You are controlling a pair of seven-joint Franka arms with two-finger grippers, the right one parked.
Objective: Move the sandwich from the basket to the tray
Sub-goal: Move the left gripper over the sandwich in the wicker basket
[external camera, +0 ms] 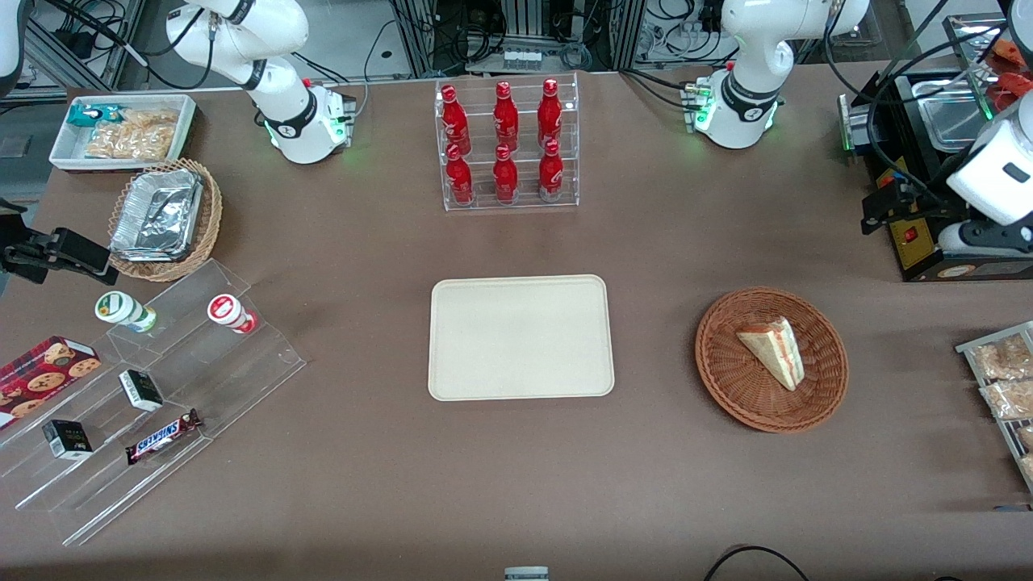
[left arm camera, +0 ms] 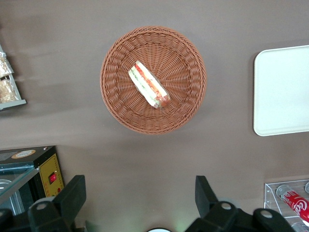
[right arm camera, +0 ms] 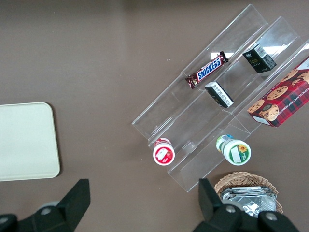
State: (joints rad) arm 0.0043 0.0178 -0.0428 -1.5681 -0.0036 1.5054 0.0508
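A: What is shown nearest the front camera?

B: A Snickers bar (external camera: 164,436) is shown on the lowest step of a clear acrylic riser (external camera: 153,403), toward the parked arm's end of the counter (external camera: 516,500). Two small dark boxes (external camera: 68,439) and a cookie box (external camera: 40,375) are seen on the steps above it.

A: Where are the task's things located?

B: The sandwich (external camera: 775,349) is shown lying in the basket (external camera: 726,379), with its layered cut edge turned toward the working arm's end of the counter. The basket is placed beside the tray (external camera: 520,337), well apart from it, toward the working arm's end. Nothing is carried on the tray.

A: How is the hand depicted?

B: In the wrist view, the hand (left arm camera: 140,198) is shown raised above the bare counter beside the basket, touching nothing. Its two fingers (left arm camera: 72,195) are spread wide, released. In the front view the black hand is seen beside the arm's white body, just in front of the black appliance (external camera: 928,202).

A: What else is marked?

B: Six red bottles (external camera: 504,141) are held in a clear rack farther from the front camera than the tray.
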